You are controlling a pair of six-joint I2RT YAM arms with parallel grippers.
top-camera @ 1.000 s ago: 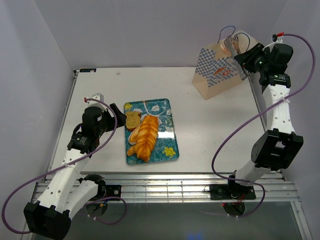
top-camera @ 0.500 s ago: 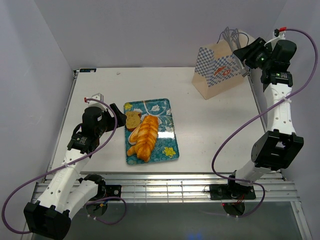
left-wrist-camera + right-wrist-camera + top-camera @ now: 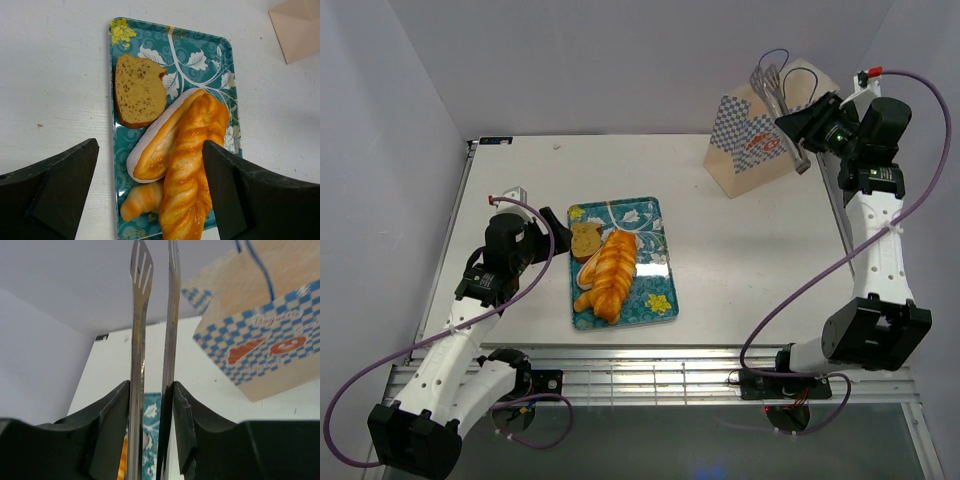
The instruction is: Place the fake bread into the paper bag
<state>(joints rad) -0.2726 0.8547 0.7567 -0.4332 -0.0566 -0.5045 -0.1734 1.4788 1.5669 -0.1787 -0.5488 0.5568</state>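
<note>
Fake bread lies on the blue patterned tray (image 3: 655,290): a braided loaf (image 3: 613,273) (image 3: 195,170), a toast slice (image 3: 585,239) (image 3: 140,90), an oval bun (image 3: 160,145) and a small croissant (image 3: 140,200). The checked paper bag (image 3: 752,140) (image 3: 265,340) stands at the back right. My right gripper (image 3: 798,125) (image 3: 151,432) is shut on metal tongs (image 3: 775,95) (image 3: 141,320), held up beside the bag with their tips raised above it. My left gripper (image 3: 548,228) (image 3: 150,195) is open and empty, just left of the tray, above the bread.
White walls close in the table on the left, back and right. The bag stands close to the right wall and the table's back edge. A small white and red cable fitting sits on my left gripper.
My right gripper has swung the tongs a little toward the left of the bag's top. The left arm and the bread have not moved.
</note>
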